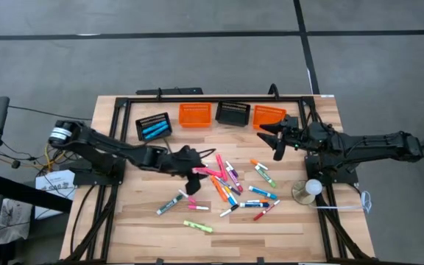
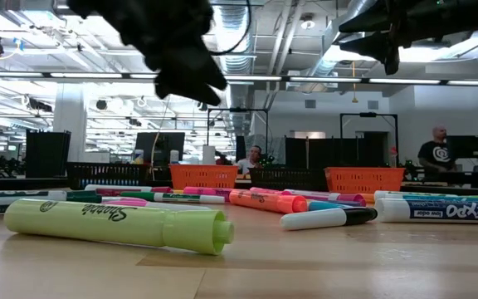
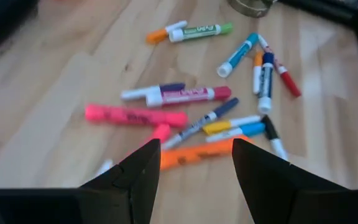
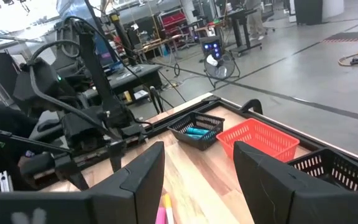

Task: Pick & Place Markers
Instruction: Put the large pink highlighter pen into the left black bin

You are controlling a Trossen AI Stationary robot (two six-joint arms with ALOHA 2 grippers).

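Many markers (image 1: 227,184) lie flat and loose on the wooden table (image 1: 124,235), among them a pink highlighter (image 3: 135,115), an orange one (image 3: 197,153) and a yellow-green one (image 2: 114,223) near the front edge. My left gripper (image 3: 194,146) hangs open above the left part of the pile (image 1: 195,182), slanting down, with the orange marker showing below the gap between its fingers. My right gripper (image 1: 272,140) is open and level, held high by the far right orange basket (image 1: 269,116); nothing is between its fingers (image 4: 197,149).
Two black and two orange slatted baskets stand in a row along the far edge; the left black basket (image 1: 154,126) holds blue markers. A white ball on a round metal base (image 1: 309,190) stands at the right edge. People sit and stand in the room beyond the table.
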